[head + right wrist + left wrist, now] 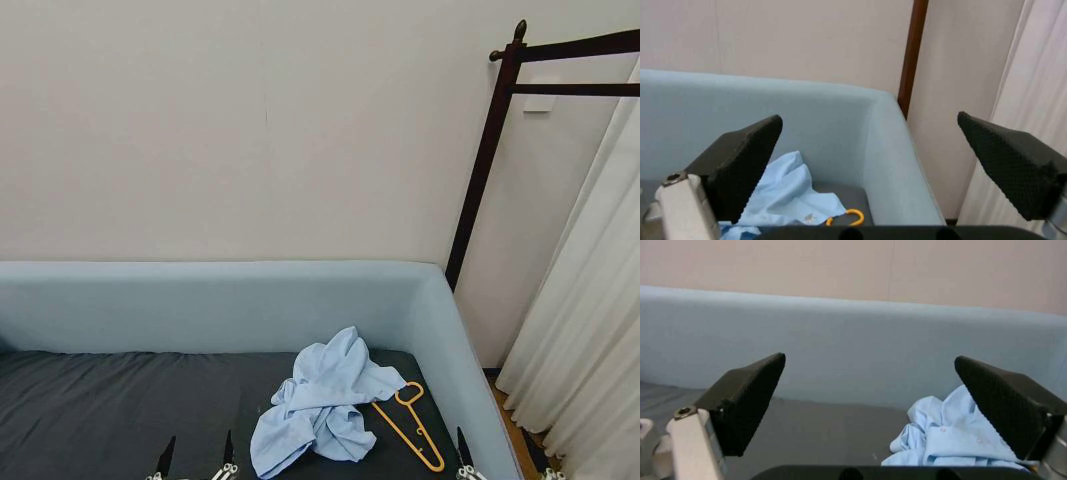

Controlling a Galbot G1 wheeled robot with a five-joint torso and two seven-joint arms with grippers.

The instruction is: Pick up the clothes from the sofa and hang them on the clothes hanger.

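The shirt (322, 405), pale blue, lies crumpled in a heap on the sofa's dark grey seat (100, 405), toward the right end and close to the light blue armrest (452, 345). An orange hanger (410, 424) lies flat on the seat just beside it on the right. Its hook points toward the backrest (200, 305) and one edge touches the cloth.

I have both arms raised at the near edge of the sofa. The left end effector (868, 360) has its fingers spread wide and grips nothing. It hangs over the bare seat, left of the shirt and apart from it, and through its camera the heap shows beside one finger. The right end effector (869, 119) is spread just as wide and is also empty. It sits near the armrest, and its camera sees the shirt and the hanger's hook below it.

Behind the sofa's right corner a dark wooden clothes rack (480, 170) stands against the plain wall (250, 130), with its top bar running off to the right. A white curtain (590, 330) hangs to the right of it.
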